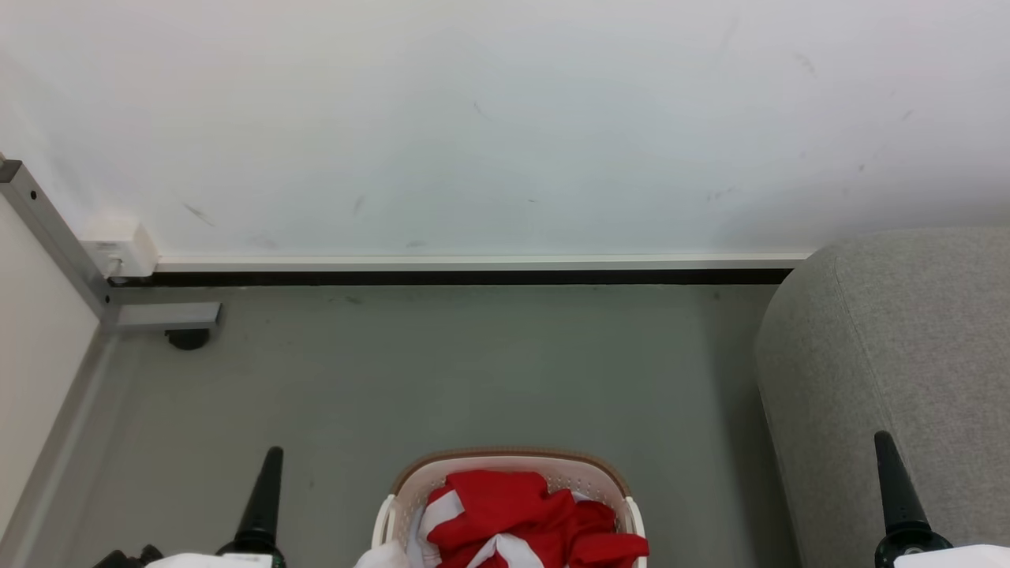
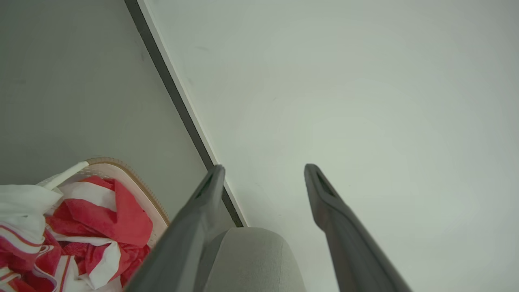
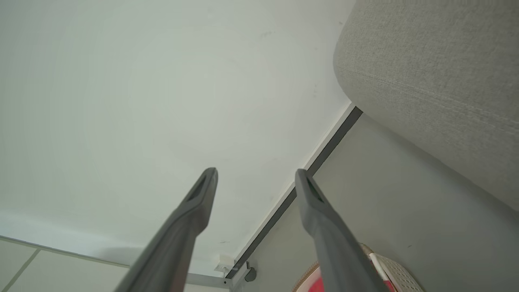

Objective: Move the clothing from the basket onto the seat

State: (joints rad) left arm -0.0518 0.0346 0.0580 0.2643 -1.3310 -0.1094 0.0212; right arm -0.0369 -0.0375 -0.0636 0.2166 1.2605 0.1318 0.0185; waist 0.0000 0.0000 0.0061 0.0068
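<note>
Head view — basket [image 1: 413,486], striped clothing [image 2: 99,220] (left wrist)

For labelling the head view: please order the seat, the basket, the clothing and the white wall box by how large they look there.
1. seat, largest
2. basket
3. clothing, lying inside the basket; both are cut by the bottom edge, so this pair is unsure
4. white wall box, smallest
</note>
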